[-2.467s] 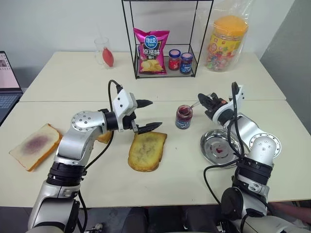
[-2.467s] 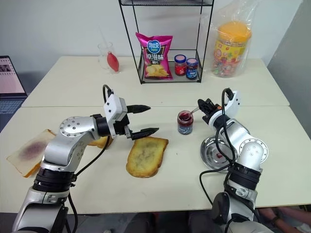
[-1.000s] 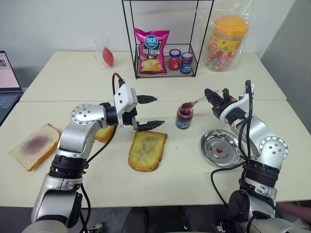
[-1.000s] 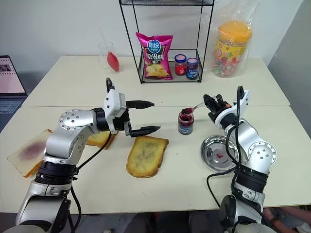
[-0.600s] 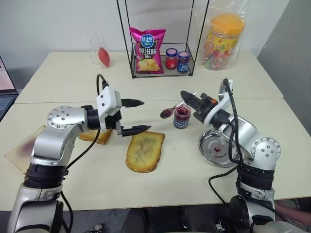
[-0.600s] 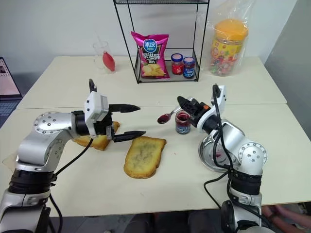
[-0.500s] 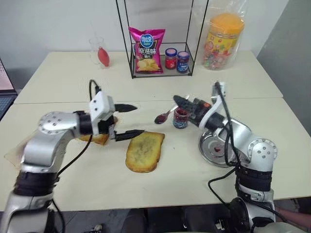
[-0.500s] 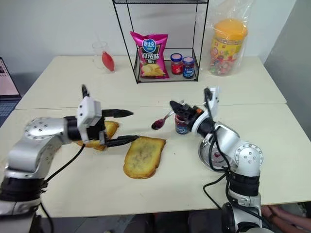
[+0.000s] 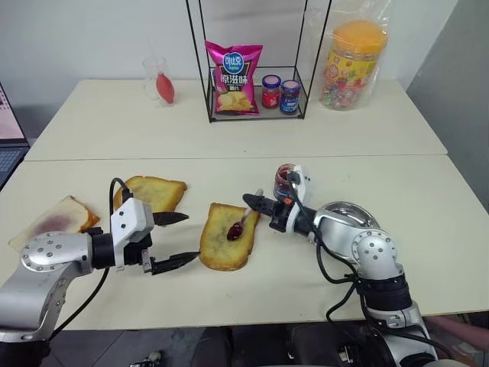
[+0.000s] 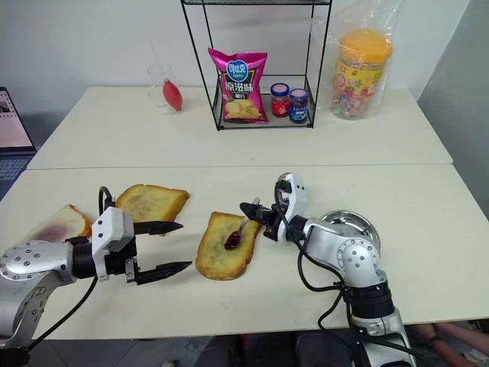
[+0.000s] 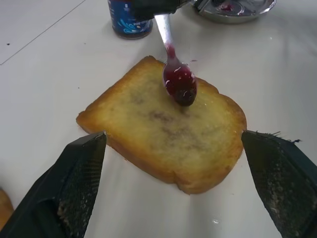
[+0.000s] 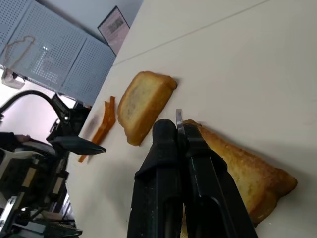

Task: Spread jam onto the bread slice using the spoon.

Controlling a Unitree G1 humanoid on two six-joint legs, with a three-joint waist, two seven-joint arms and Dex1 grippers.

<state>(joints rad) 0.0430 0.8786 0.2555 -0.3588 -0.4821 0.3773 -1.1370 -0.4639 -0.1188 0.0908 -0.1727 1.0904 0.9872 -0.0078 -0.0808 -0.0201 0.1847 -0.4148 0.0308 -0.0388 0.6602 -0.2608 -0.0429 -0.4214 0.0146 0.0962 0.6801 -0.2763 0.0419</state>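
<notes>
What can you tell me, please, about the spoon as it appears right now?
The spoon is small, slim and shiny, apparently metal. The right gripper, shut on its handle, holds it slanted down over the bread slice. Its bowl carries a glossy dark red blob of jam, with red smears running up the neck. The bowl sits at the slice's upper middle, on or just above the surface; contact cannot be confirmed.

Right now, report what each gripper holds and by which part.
The right gripper holds the spoon by its handle end; the left gripper is open, holding nothing.
</notes>
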